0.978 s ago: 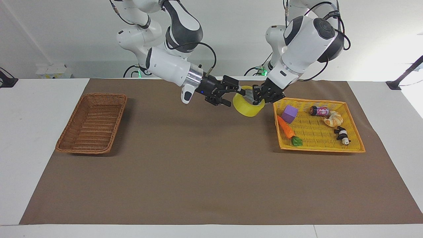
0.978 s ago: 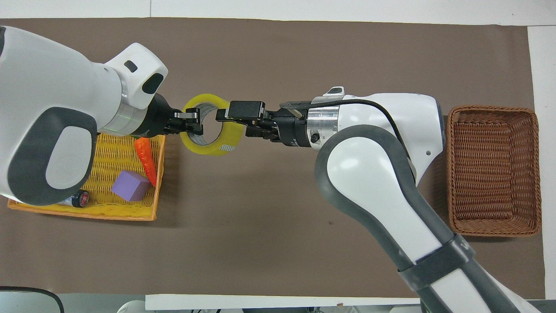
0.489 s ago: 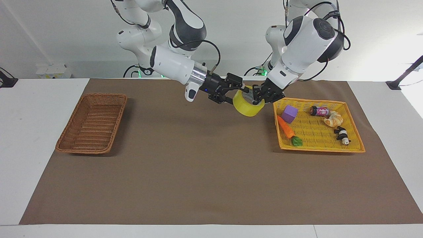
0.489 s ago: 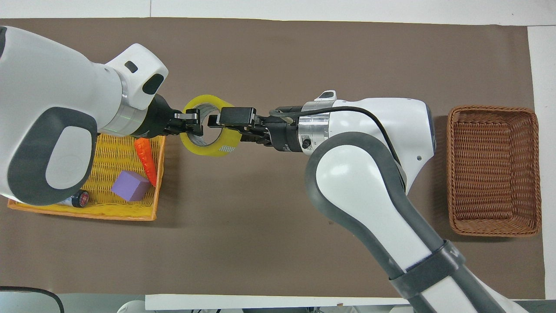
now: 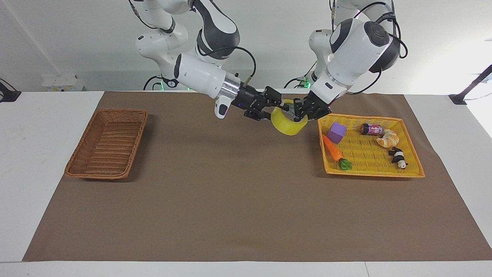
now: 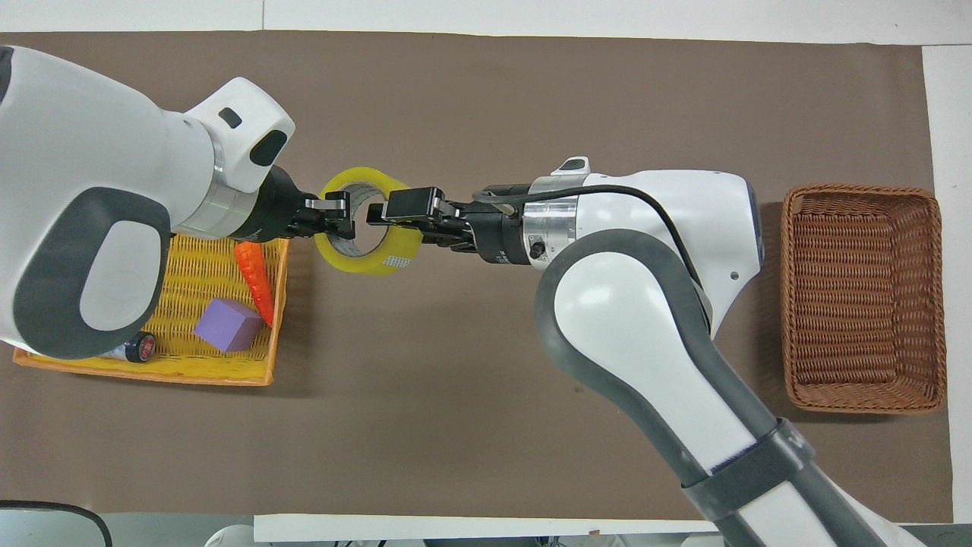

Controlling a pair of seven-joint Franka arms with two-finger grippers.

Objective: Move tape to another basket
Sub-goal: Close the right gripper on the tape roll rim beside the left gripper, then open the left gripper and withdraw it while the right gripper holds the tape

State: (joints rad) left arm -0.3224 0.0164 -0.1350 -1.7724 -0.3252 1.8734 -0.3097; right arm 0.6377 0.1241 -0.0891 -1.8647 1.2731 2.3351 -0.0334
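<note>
yellow tape (image 5: pixel 287 122) hangs over the mat beside the tray (image 5: pixel 412 169), gripped by the left gripper (image 5: pixel 301 111). right gripper (image 5: pixel 277 106) is now closing on its rim; handover toward basket (image 5: pixel 105 143) can proceed.

A robotics lab — two white arms mounted at a table (image 5: pixel 34 154), brown mat (image 5: pixel 238 192), bare white walls.

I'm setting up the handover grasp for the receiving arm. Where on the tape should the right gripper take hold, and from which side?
Grip the ring wall of the tape where it faces the brown basket, one finger through the open core and one outside. The left gripper shut on it occupies the wall at the yellow tray's end, so the right gripper best comes from the basket's end.
</note>
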